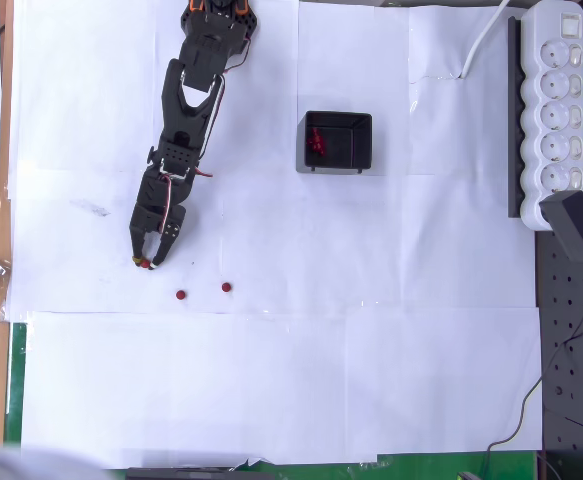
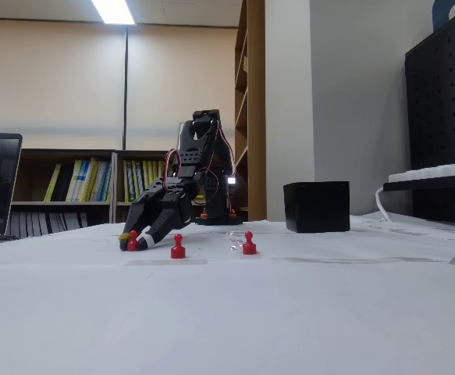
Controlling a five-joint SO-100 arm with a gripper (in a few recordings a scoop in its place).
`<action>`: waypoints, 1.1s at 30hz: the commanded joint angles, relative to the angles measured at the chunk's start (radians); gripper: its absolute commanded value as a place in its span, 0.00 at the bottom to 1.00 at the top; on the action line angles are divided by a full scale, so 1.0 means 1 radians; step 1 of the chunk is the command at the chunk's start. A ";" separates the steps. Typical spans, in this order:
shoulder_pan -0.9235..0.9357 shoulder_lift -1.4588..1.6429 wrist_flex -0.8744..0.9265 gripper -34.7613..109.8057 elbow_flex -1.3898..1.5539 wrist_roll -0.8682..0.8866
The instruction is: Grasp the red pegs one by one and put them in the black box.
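Claw (image 1: pixel 146 262): lowered to the table (image 1: pixel 271 380), its fingers closed around one red peg (image 2: pixel 133 241) at the tips.
Loose red pegs: two stand upright on the white paper, one (image 1: pixel 180 295) just right of the claw in the overhead view, another (image 1: pixel 227 287) further right.
Black box (image 1: pixel 336 142): well apart, upper middle, with red pegs (image 1: pixel 316 140) inside at its left wall.

Bright, even indoor light in both views.

A ceiling lamp (image 2: pixel 115 11) glows top left in the fixed view; the white paper (image 1: pixel 271 380) looks nearly washed out overhead, shadows are faint, and the bookshelves (image 2: pixel 79 183) behind seem slightly soft.
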 commanded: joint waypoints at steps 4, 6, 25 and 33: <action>-0.035 -0.249 1.046 0.24 0.233 0.063; -0.081 -0.390 1.373 0.24 0.261 0.078; -0.894 -0.632 2.097 0.24 0.795 -0.284; -1.042 -0.640 1.825 0.24 0.426 -0.301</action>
